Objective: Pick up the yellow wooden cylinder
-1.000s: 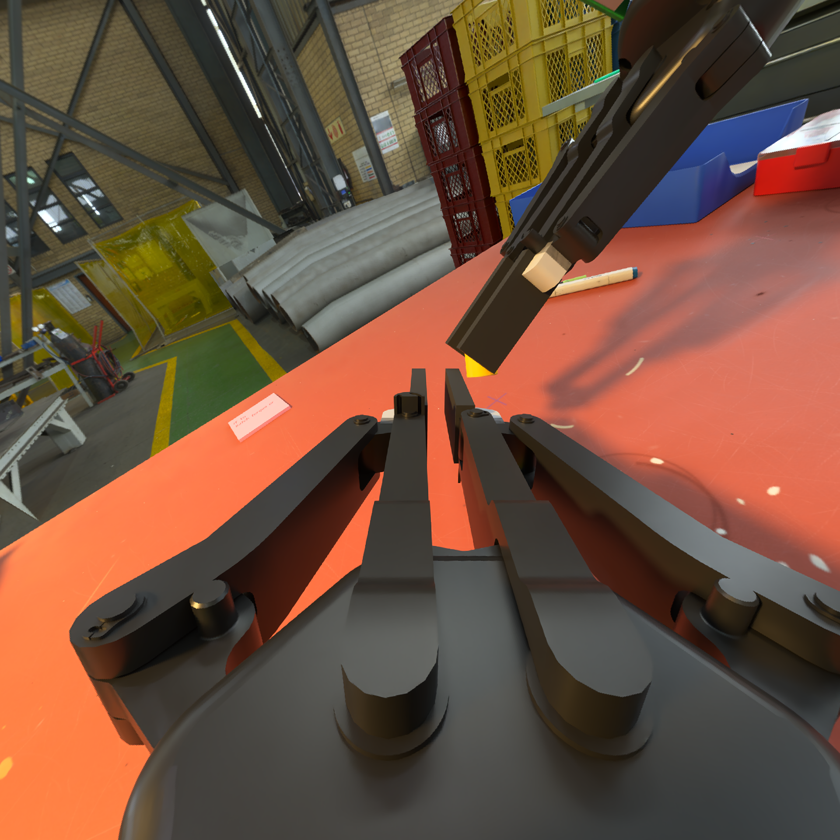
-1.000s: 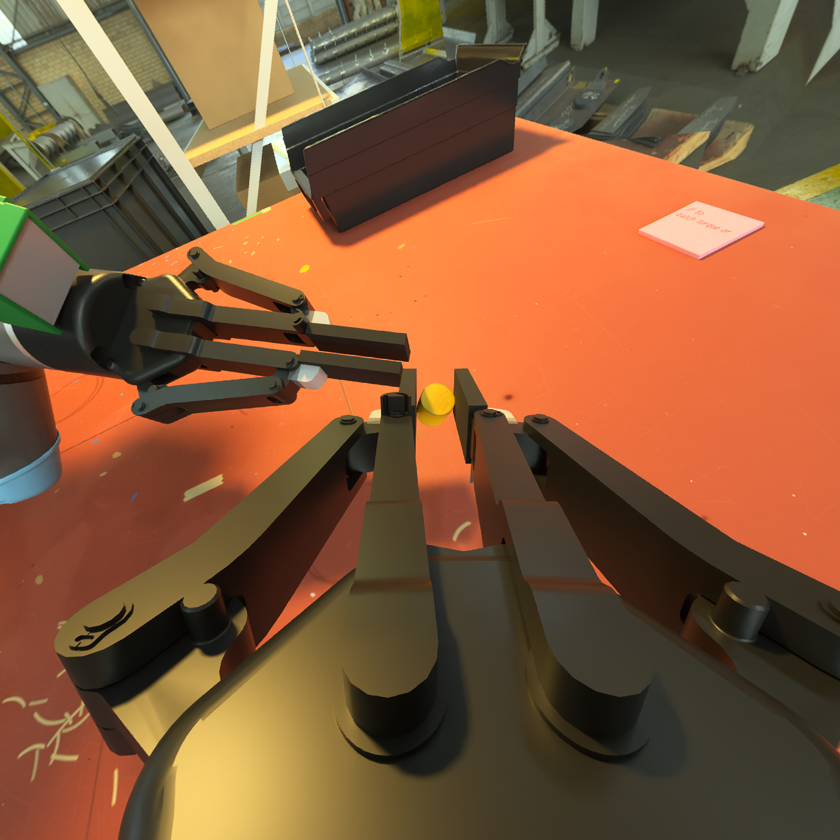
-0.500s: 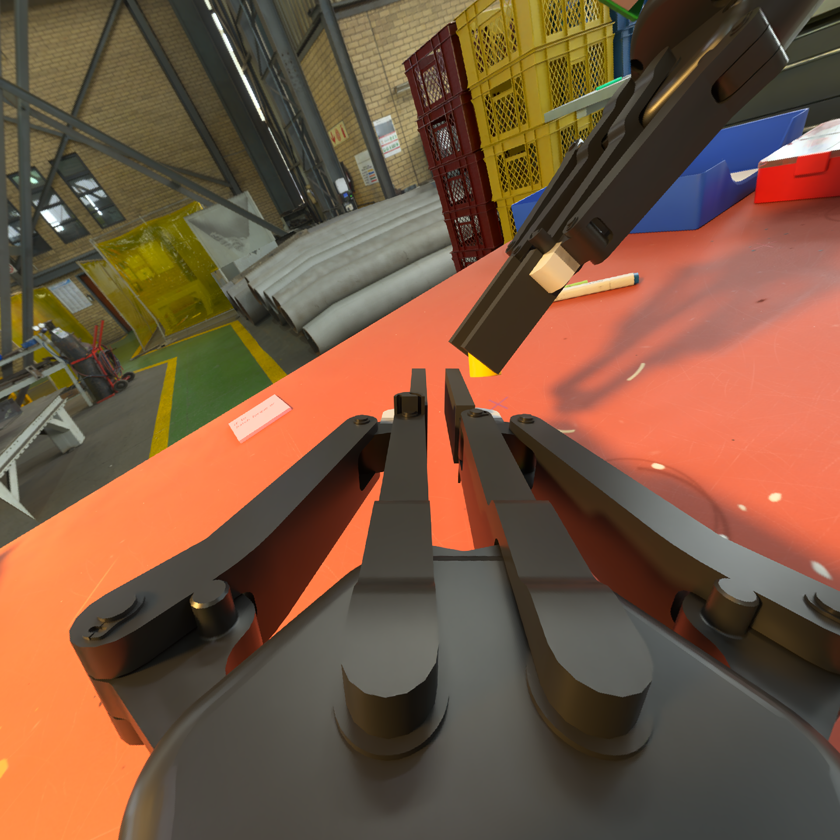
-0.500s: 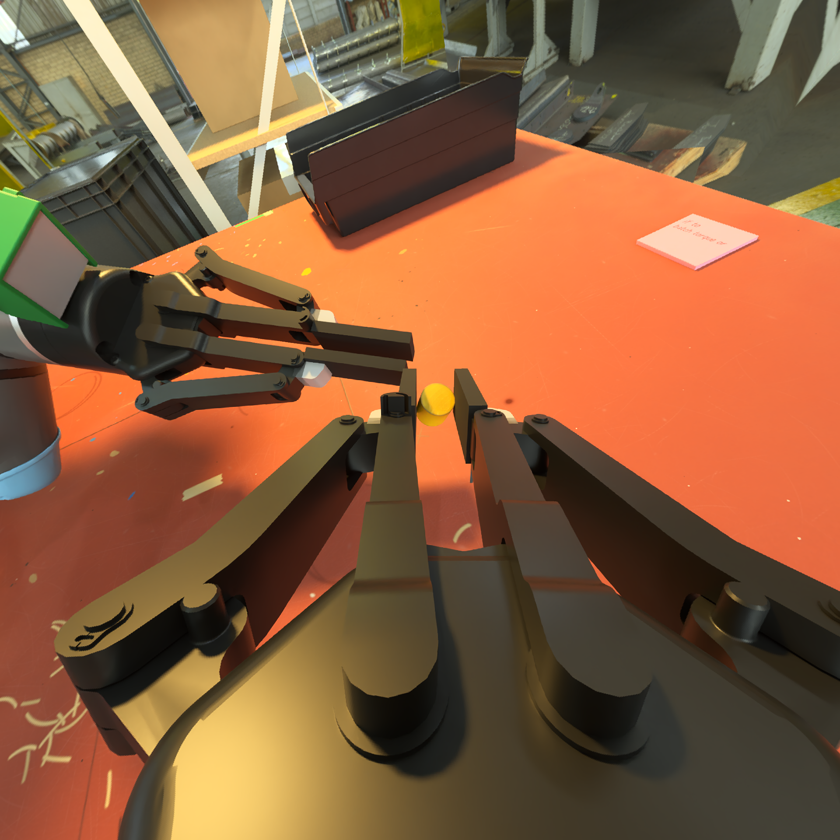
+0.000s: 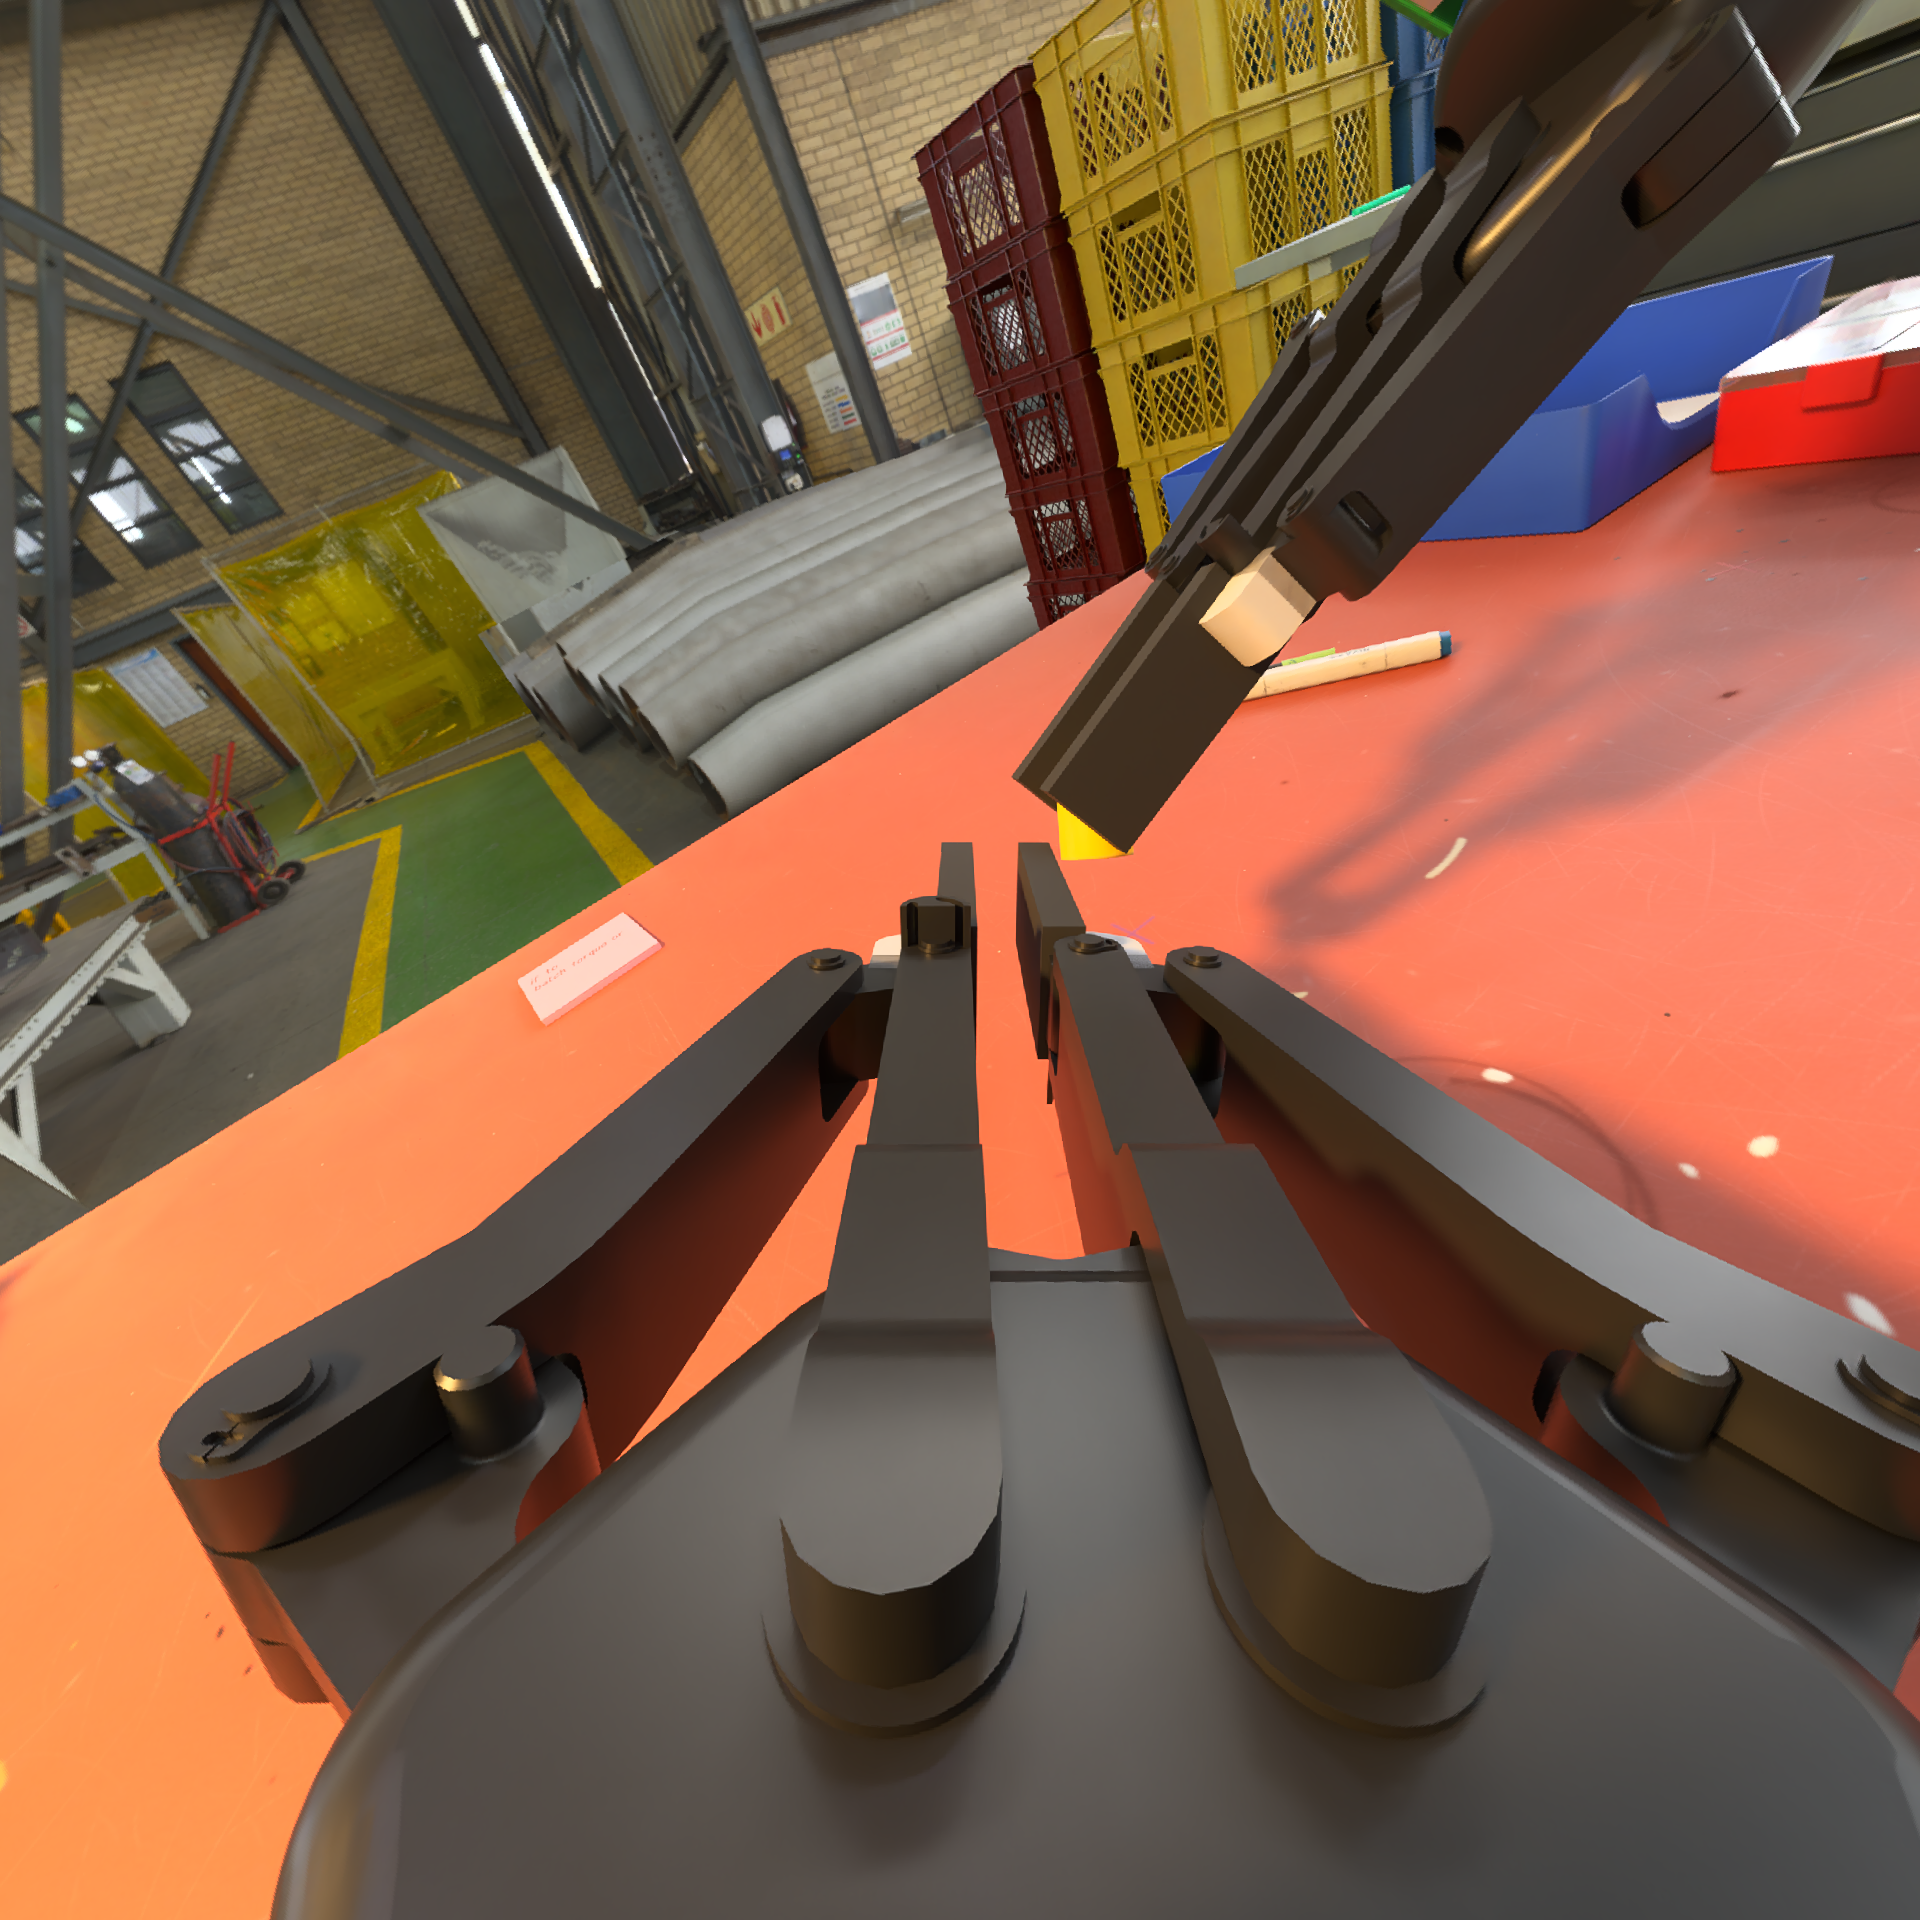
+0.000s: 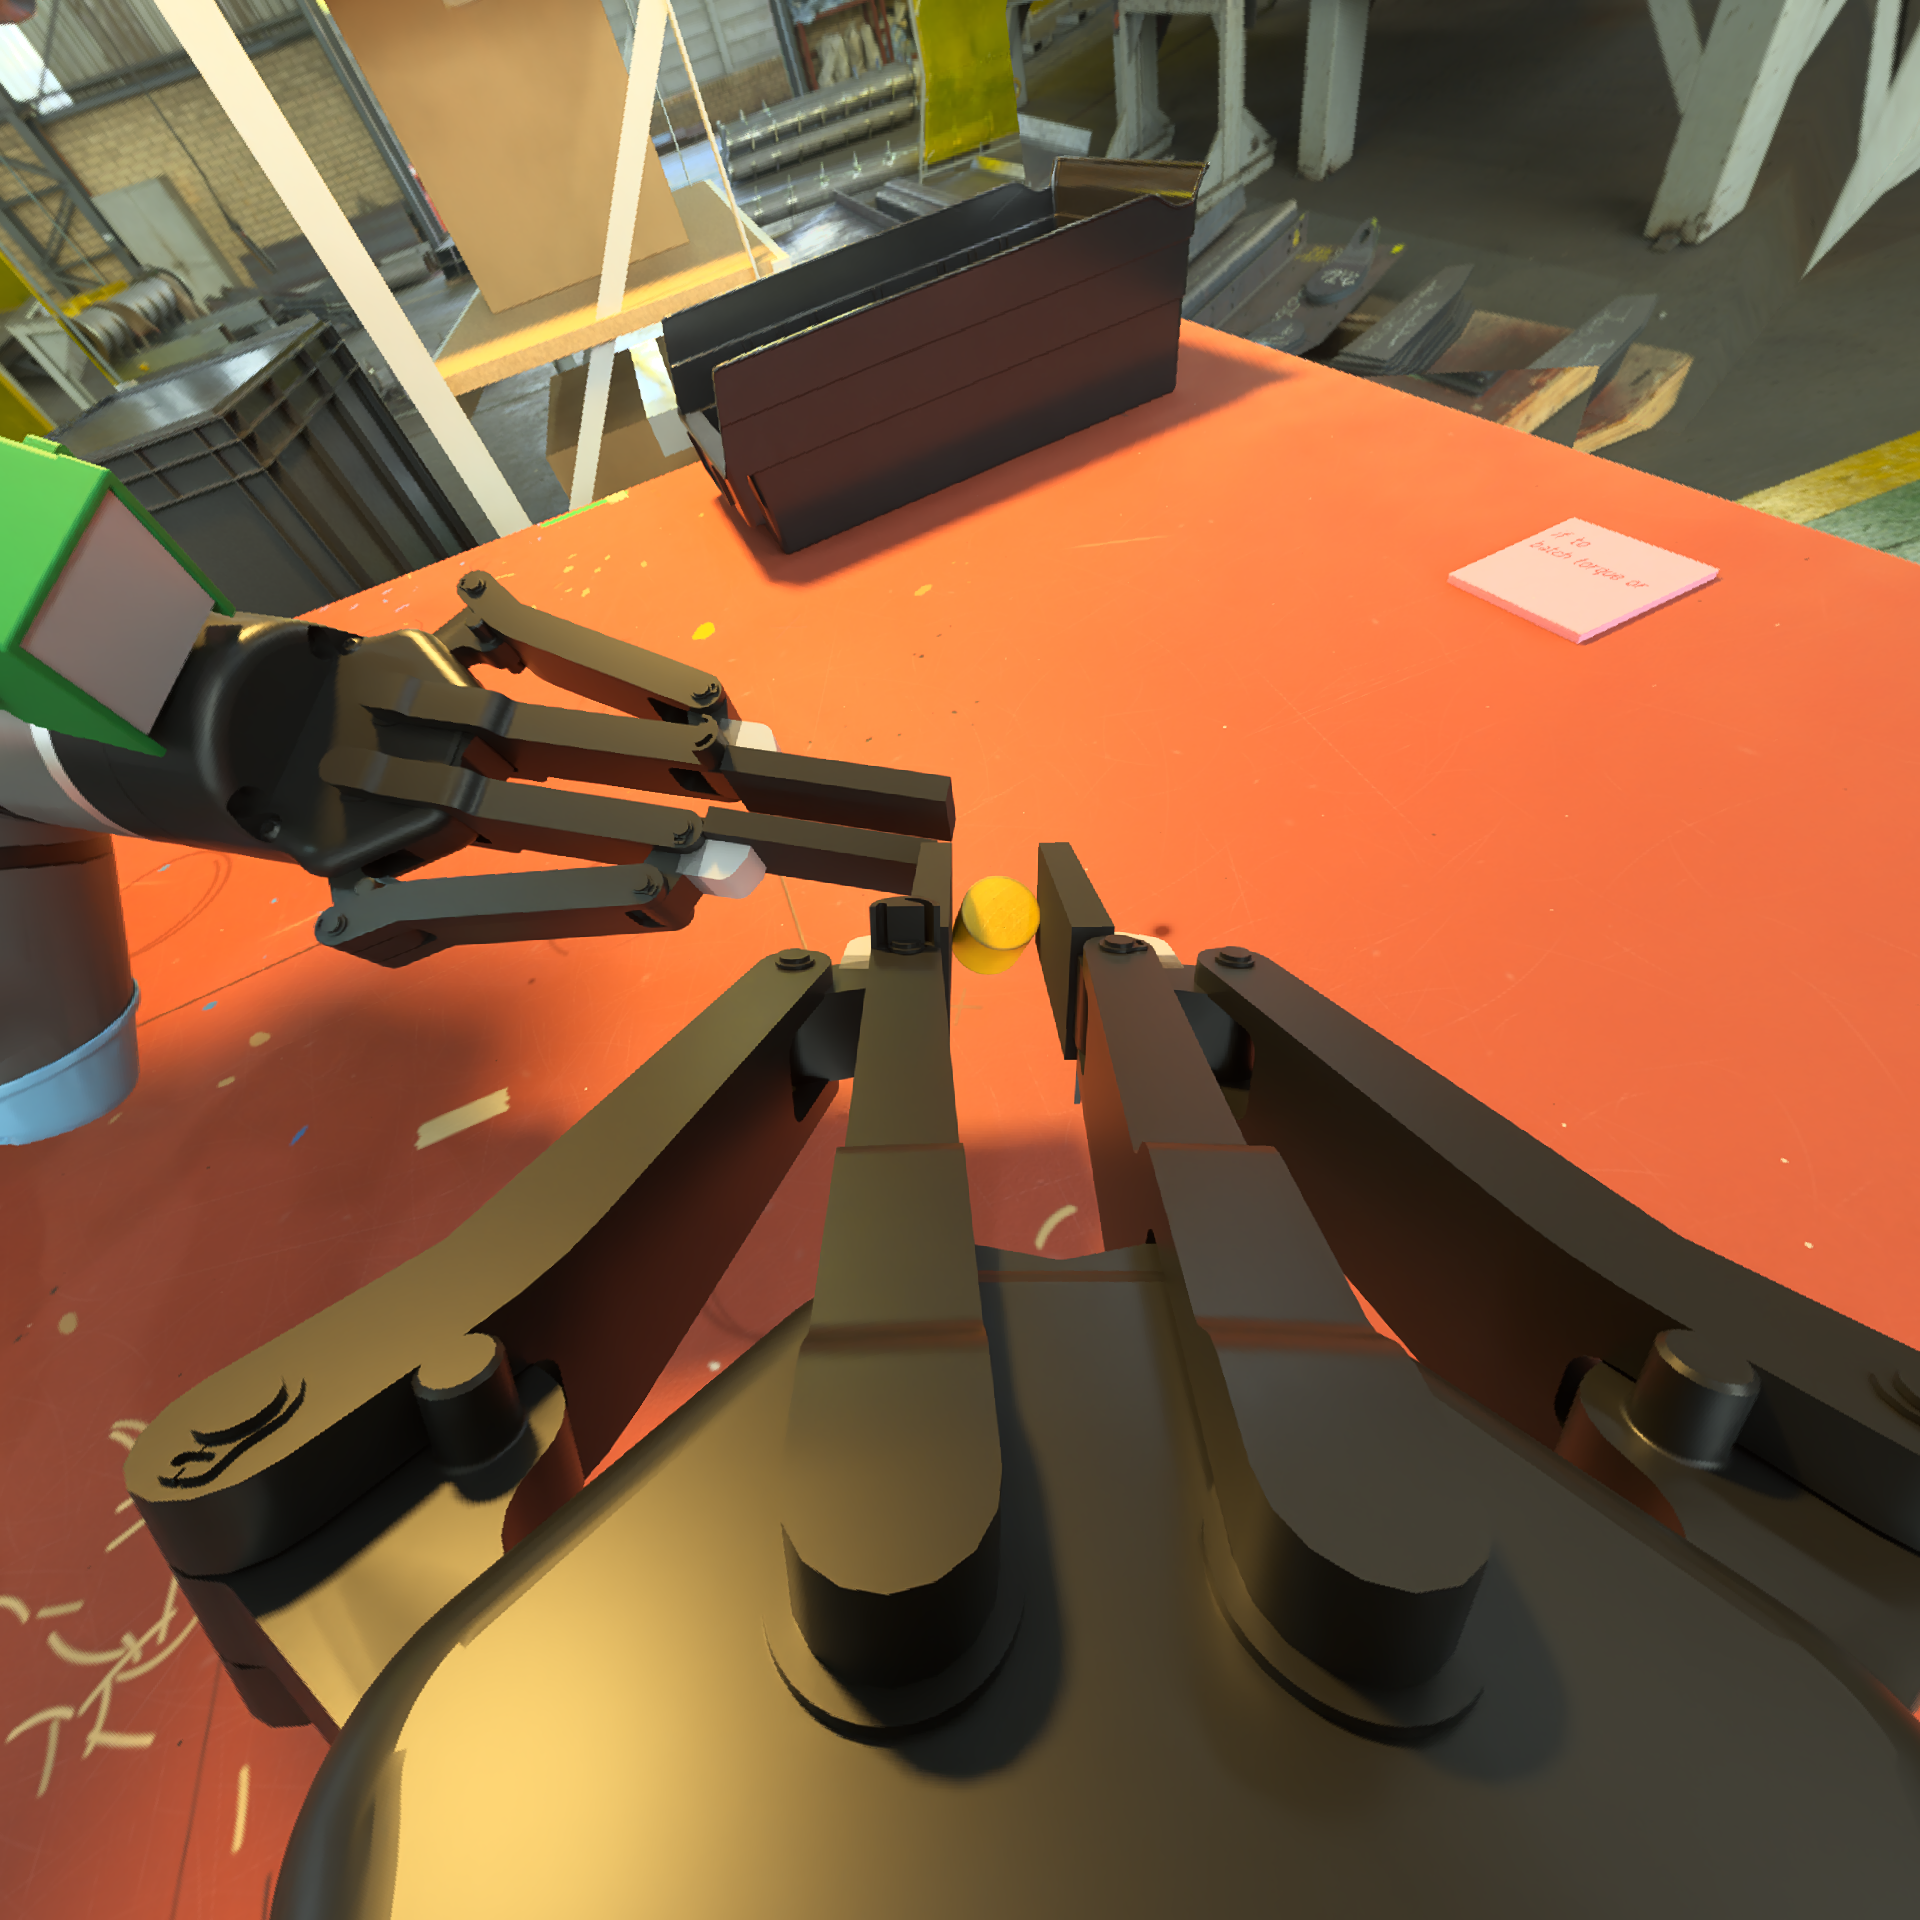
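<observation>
- We are inspecting an orange workbench (image 6: 1351, 831), scuffed and paint-flecked, which is carrying everything listed below.
- We are noting a dark open-topped bin (image 6: 935, 384) at the bench's far edge in the right wrist view, and a blue tray (image 5: 1621, 457) with a red box (image 5: 1818, 416) beside it in the left wrist view; all are standing well apart from the work.
- We are seeing the left gripper (image 5: 995, 883) reaching in low over the bench, its fingers drawn nearly together with only a narrow slit between them and nothing in it. We are recording it as clenched and empty, with its tips just beside the right gripper's.
- We are seeing the right gripper (image 6: 995, 883) straddling the target, one finger on each side. The near finger looks to be touching it, while a sliver of bench is showing before the other, so we are recording this claw as closed about the piece, with contact on both sides unconfirmed.
- We are noting a pink notepad (image 6: 1584, 577) and a marker pen (image 5: 1351, 660) lying clear of both arms.
- We are locating the yellow wooden cylinder (image 6: 995, 920) upright between the right fingertips; whether it is resting on the bench or just off it, we cannot tell.
- We are judging the step in hand to be the grasp. The next move is calling for a firm squeeze, then a straight lift clear of the neighbouring left fingers.
</observation>
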